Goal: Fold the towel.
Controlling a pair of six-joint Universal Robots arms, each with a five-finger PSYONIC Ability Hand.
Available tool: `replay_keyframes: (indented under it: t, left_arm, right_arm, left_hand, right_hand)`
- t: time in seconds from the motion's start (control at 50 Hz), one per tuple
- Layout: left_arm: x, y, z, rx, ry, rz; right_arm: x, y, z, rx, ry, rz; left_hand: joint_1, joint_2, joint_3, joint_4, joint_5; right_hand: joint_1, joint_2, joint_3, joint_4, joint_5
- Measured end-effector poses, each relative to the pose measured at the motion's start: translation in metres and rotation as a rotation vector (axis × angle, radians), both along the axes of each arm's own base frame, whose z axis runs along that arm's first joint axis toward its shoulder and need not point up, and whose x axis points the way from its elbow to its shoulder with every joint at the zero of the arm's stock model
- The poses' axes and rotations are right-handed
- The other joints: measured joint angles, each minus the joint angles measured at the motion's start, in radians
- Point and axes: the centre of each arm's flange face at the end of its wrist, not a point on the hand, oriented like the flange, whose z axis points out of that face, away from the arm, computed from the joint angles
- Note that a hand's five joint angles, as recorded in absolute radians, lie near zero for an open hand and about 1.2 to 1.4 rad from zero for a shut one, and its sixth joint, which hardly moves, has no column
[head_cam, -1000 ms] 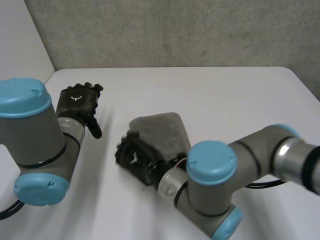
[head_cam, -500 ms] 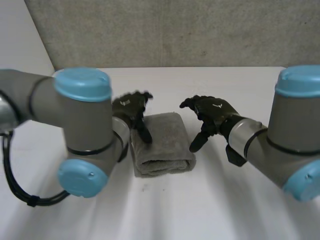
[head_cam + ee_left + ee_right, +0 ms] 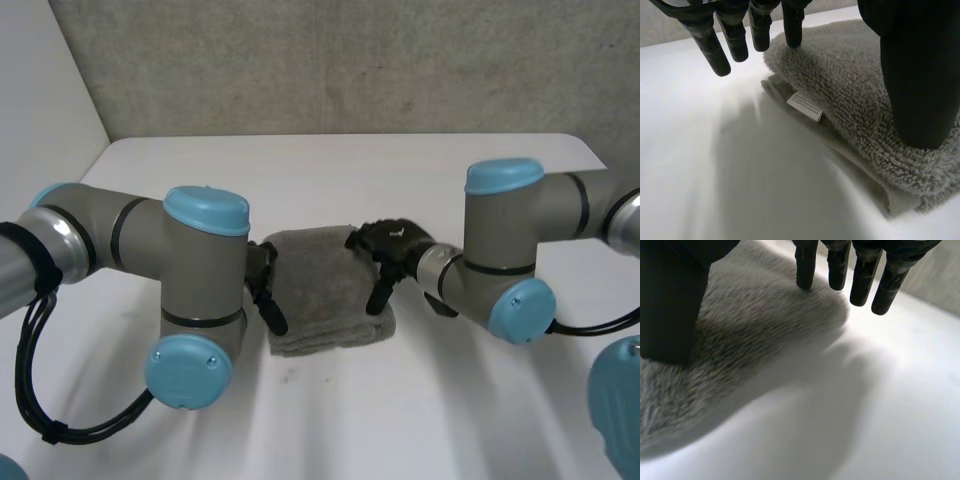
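While the folded grey towel (image 3: 325,290) lies on the white table (image 3: 320,180) | left hand (image 3: 261,277) at its left edge, fingers straight, thumb on top | right hand (image 3: 395,241) at its right edge, fingers straight too

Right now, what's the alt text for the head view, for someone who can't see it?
A folded grey towel lies on the white table between two black hands, the left hand at its left edge and the right hand at its right edge, fingers straight. The grey left arm and right arm, capped light blue, reach in from either side.
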Motion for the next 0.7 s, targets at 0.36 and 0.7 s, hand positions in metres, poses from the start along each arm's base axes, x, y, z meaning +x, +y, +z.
replay_keyframes:
  t: [0.36, 0.7]
  left_arm:
    - [0.060, -0.010, 0.175, -0.341, 0.190, 0.076]
    - [0.108, -0.002, 0.230, -0.393, 0.257, 0.022]
  right_arm:
    - [-0.077, 0.010, 0.198, -0.370, -0.225, -0.364]
    - [-0.113, 0.046, 0.243, -0.466, -0.259, -0.435]
  left_hand:
    - [0.000, 0.000, 0.000, 0.000, 0.000]
    - [0.000, 0.000, 0.000, 0.000, 0.000]
  right_hand:
    - [0.000, 0.000, 0.000, 0.000, -0.003]
    - [0.000, 0.000, 0.000, 0.000, -0.003]
